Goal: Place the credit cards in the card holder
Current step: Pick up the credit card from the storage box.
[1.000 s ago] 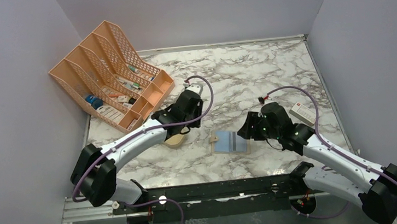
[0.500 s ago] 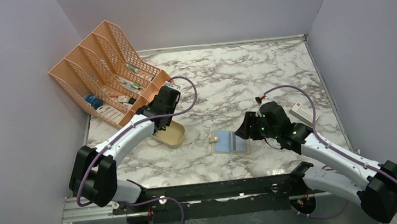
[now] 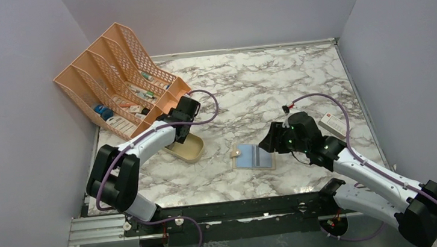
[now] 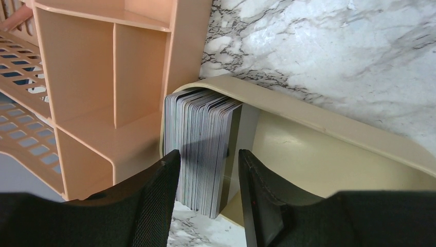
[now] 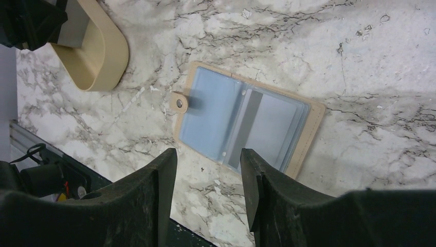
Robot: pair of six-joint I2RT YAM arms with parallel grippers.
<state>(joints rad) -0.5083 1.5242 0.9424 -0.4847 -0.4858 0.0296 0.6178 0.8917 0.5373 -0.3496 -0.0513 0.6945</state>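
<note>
The credit cards (image 4: 203, 144) stand on edge as a thick pale stack at the rack end of a beige oval dish (image 4: 329, 123). My left gripper (image 4: 208, 154) is open and empty, its fingers straddling the stack from above; I cannot tell if they touch it. In the top view the left gripper (image 3: 179, 133) is over the dish (image 3: 192, 153). The card holder (image 5: 247, 121) lies open and flat on the table, tan rim and pale blue pockets up, also seen in the top view (image 3: 254, 156). My right gripper (image 5: 208, 175) is open and empty well above its right end, also seen in the top view (image 3: 271, 142).
The orange mesh file rack (image 3: 118, 78) stands at the back left, touching the dish; its wall is right beside my left gripper (image 4: 103, 77). A white box with a red mark (image 3: 333, 124) lies at the right near the wall. The table is marble-patterned.
My left gripper swung left, from over the right side of the dish to its rack end above the card stack. The right arm and card holder barely moved.
</note>
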